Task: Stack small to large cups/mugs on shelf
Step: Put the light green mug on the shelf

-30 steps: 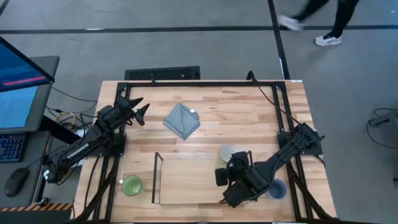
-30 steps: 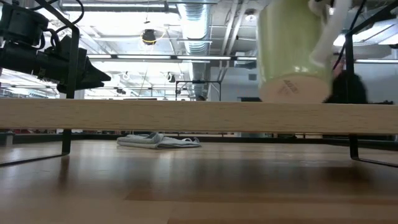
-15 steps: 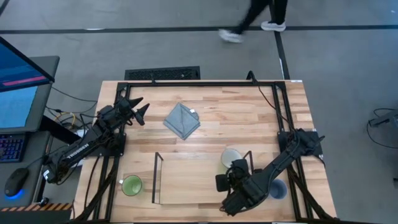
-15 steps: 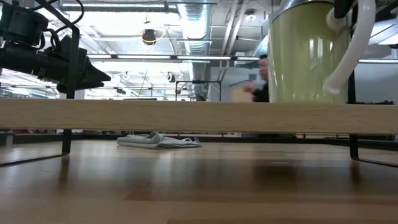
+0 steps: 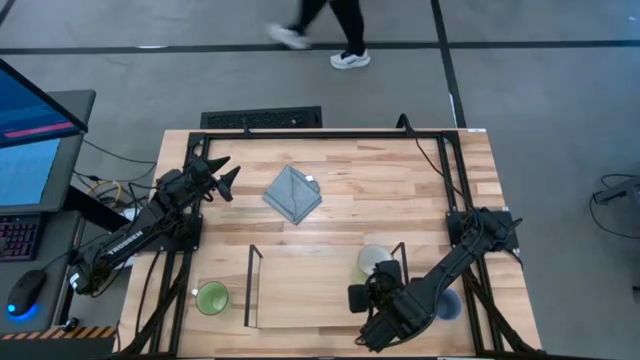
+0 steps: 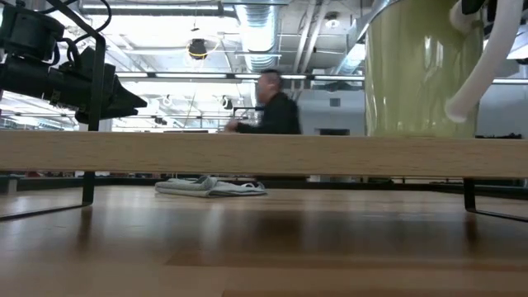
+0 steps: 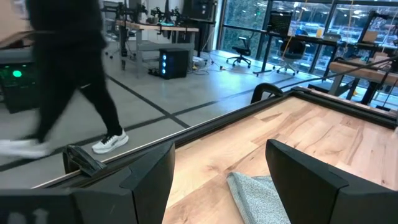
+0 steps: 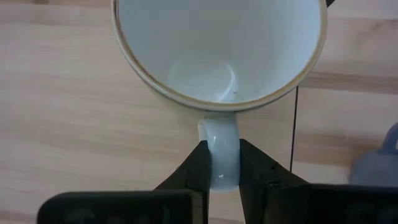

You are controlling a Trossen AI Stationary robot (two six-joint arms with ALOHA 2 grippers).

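Note:
The cream-white mug stands upright at the right end of the light-wood shelf; in the low view the mug shows above the board's front edge, which hides its base. My right gripper is shut on its handle. The green mug stands on the table left of the shelf. The blue-grey mug stands right of the shelf, partly under my right arm. My left gripper is open and empty at the far left. My right gripper pinches the cream-white mug's handle between its two fingers, on the handle's outer loop. The fingers come from above, pointing down. The mug sits upright, mouth up; whether its base rests on the shelf I cannot tell.
A grey folded cloth lies at the far middle of the table. The shelf's black wire end runs close beside the held mug. A person walks across the floor beyond the table's far edge.
My right gripper has carried the cream-white mug toward the table's near edge and down over the shelf's right end. The mug was tilted and clear above the board; now it is upright with its base at board level.

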